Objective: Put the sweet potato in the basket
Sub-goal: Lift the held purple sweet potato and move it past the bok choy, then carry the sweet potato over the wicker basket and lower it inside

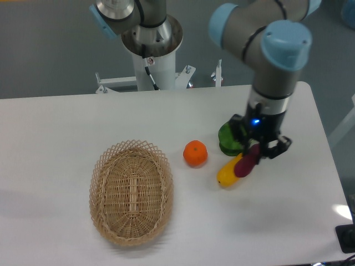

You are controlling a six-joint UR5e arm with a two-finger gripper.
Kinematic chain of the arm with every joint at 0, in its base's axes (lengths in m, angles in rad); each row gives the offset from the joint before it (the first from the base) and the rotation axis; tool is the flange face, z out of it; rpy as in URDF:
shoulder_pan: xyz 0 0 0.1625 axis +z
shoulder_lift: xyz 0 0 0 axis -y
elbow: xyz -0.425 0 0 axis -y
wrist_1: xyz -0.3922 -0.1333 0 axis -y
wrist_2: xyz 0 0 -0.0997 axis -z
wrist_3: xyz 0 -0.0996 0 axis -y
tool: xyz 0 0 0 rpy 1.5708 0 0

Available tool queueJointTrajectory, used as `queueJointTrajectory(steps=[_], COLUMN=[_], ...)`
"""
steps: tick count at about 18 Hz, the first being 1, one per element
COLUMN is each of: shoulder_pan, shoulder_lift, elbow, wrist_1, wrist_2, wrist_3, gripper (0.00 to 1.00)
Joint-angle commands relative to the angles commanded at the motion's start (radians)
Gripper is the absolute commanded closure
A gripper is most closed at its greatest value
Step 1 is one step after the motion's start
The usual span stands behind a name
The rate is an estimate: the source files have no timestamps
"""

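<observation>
The tool [254, 151] grips the sweet potato [247, 163] above a yellow vegetable [227, 172], well right of the basket [132, 192].

White surface [66, 122] above a grey floor [50, 50]

The surface is evenly lit, with soft shadows cast upon it. Behind its far edge a plain grey floor is seen, and a white metal bracket [108, 83] is mounted there.

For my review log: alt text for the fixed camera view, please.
The gripper holds a purple sweet potato above a yellow vegetable. A wicker basket lies empty to the left, an orange fruit between them.
</observation>
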Motion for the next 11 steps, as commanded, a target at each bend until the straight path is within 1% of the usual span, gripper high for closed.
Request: queueJointTrajectory(steps=[2,4,5,6,7,8,9,11], shoulder_pan=[-0.040,-0.071,-0.094,-0.120,-0.143,-0.169,-0.199,-0.236], shoulder_lift=[0.008,0.018,0.026,0.029,0.028,0.028,0.029,0.032], elbow=[-0.009,-0.046,-0.069,-0.101,-0.126,-0.147,-0.170,-0.237], wrist_1=[0.031,0.064,0.090,0.136,0.196,0.247,0.270,0.291], wrist_2=[0.006,0.008,0.012,0.014,0.026,0.041,0.058,0.080], wrist_3=[-0.060,-0.120,-0.170,-0.242,-0.302,-0.340,-0.350,-0.344], gripper=[0.66,0.66,0.66,0.66,0.66,0.66,0.66,0.66])
